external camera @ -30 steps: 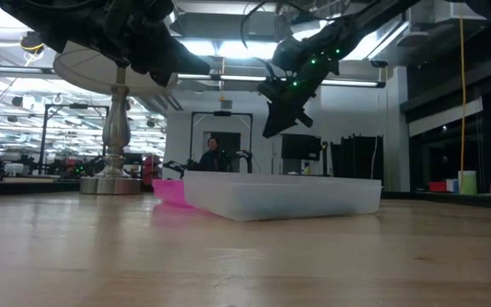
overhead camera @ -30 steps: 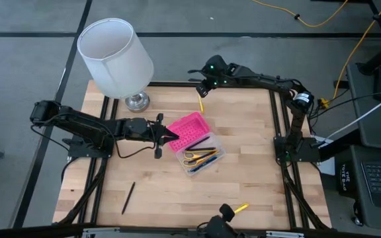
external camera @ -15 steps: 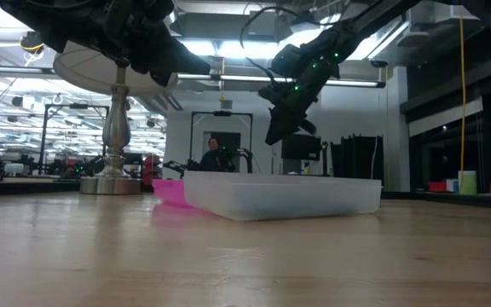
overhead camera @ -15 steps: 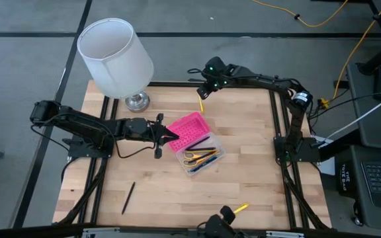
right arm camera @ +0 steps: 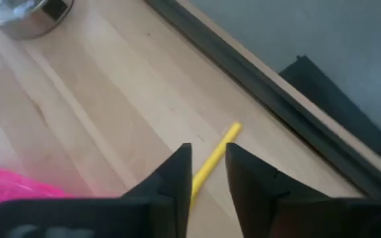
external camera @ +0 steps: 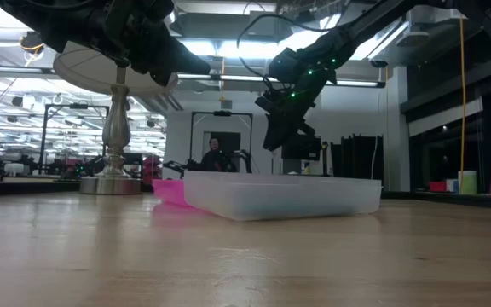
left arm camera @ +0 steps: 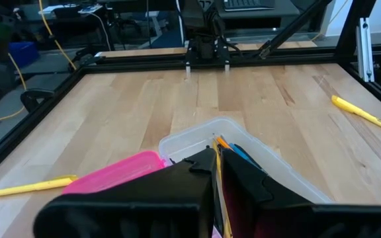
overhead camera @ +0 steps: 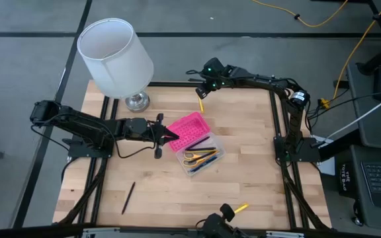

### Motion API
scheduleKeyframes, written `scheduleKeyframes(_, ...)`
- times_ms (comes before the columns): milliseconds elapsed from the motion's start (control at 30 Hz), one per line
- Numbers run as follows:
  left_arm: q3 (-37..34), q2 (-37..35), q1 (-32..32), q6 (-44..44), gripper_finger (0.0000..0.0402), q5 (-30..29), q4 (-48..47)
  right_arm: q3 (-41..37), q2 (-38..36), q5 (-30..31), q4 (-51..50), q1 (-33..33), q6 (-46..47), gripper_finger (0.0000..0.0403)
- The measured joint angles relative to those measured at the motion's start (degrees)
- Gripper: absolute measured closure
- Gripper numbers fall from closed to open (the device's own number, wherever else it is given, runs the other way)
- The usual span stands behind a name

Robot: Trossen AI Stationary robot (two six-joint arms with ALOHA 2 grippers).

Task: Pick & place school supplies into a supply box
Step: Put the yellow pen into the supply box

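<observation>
The supply box (overhead camera: 202,156) lies open mid-table, its pink lid (overhead camera: 186,128) folded back toward the far left. Scissors (overhead camera: 192,157) and several pens lie in its clear base (left arm camera: 270,175). My left gripper (overhead camera: 172,137) hangs shut over the lid's left corner; in the low view it (external camera: 203,68) is well above the box. My right gripper (overhead camera: 202,92) is open above a yellow pencil (overhead camera: 201,104) lying flat by the table's far edge. In the right wrist view the pencil (right arm camera: 219,147) shows between its fingers (right arm camera: 208,153).
A lamp with a white shade (overhead camera: 116,56) stands on its metal foot (overhead camera: 136,101) at the far left. A black pen (overhead camera: 129,197) lies near the front left, and a yellow pencil (overhead camera: 241,207) near the front edge. The black frame rail (right arm camera: 290,112) runs just beyond the far pencil.
My right gripper's fingers have parted above the yellow pencil at the far edge.
</observation>
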Motion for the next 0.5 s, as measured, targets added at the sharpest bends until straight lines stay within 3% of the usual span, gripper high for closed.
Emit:
scheduleKeyframes(167, 0.00, 0.00, 0.00, 0.00, 0.0384, 0.00, 0.00, 0.00, 0.00, 0.02, -0.13, 0.00, 5.86, 0.0280)
scheduleKeyframes(500, 0.00, 0.00, 0.00, 0.00, 0.0384, 0.00, 0.00, 0.00, 0.00, 0.03, -2.57, 0.54, 8.19, 0.0277)
